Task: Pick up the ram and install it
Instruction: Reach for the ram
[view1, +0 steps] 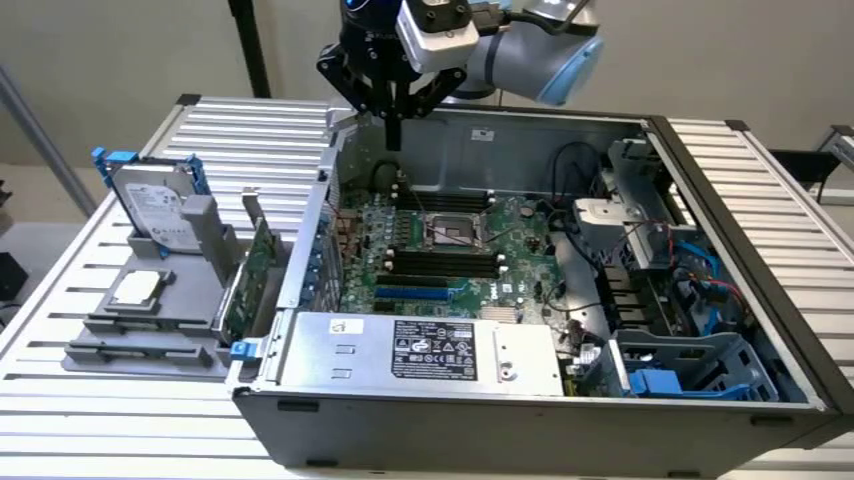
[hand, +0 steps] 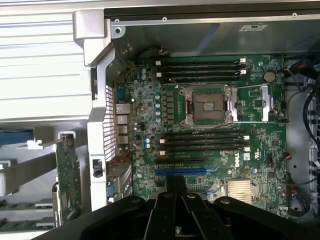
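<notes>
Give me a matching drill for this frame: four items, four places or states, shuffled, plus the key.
Items:
1. hard drive
2. expansion card
3. CPU socket
4. gripper

Places or states:
A. shut, above the case's far wall
B. on the motherboard, between the memory slot banks
C. blue rails, standing in the grey holder
D. green, standing just outside the case's side wall

Pairs: 1-C, 2-D, 3-B, 4-A
</notes>
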